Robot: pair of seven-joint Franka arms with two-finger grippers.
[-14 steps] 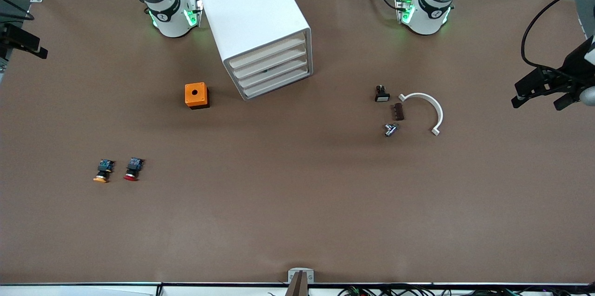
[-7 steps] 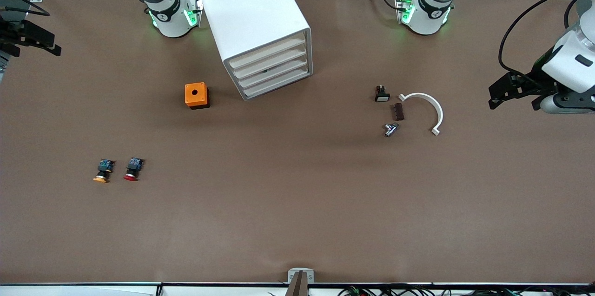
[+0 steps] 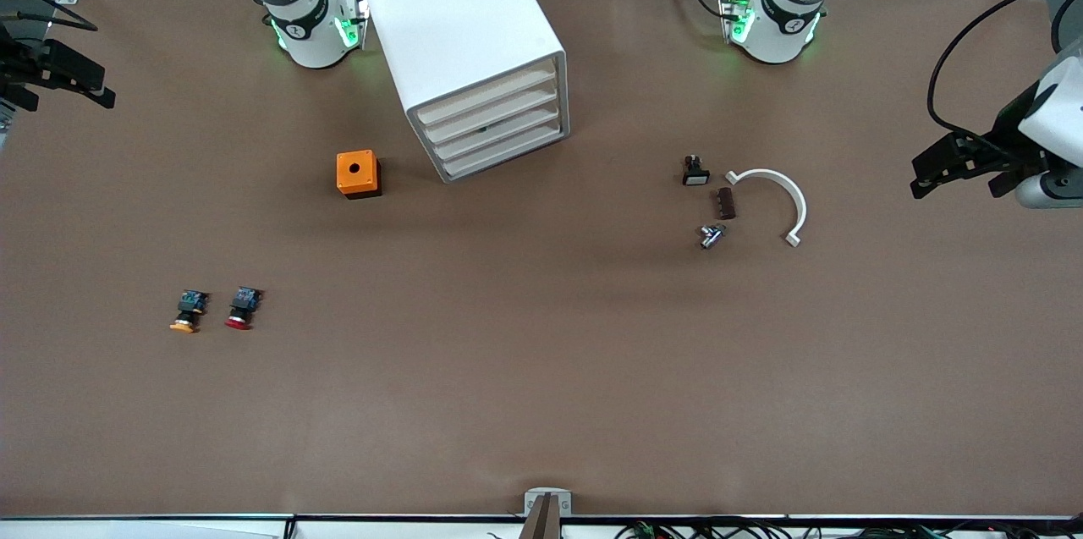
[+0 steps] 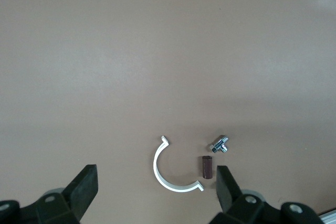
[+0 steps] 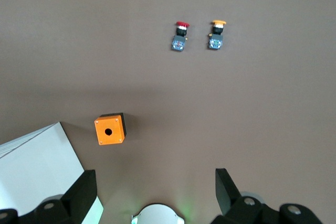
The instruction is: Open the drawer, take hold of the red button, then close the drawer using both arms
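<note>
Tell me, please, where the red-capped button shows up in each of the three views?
Front view: red-capped button near the right arm's end of the table, beside the orange-capped button.
Left wrist view: not in it.
Right wrist view: red-capped button beside the orange-capped one.
Shared landmark: the orange cube.

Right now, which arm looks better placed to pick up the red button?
Probably the right arm. Its gripper hangs open over that end of the table, where the red button lies. The left gripper, also open, hangs over the other end, by the white clip.
</note>
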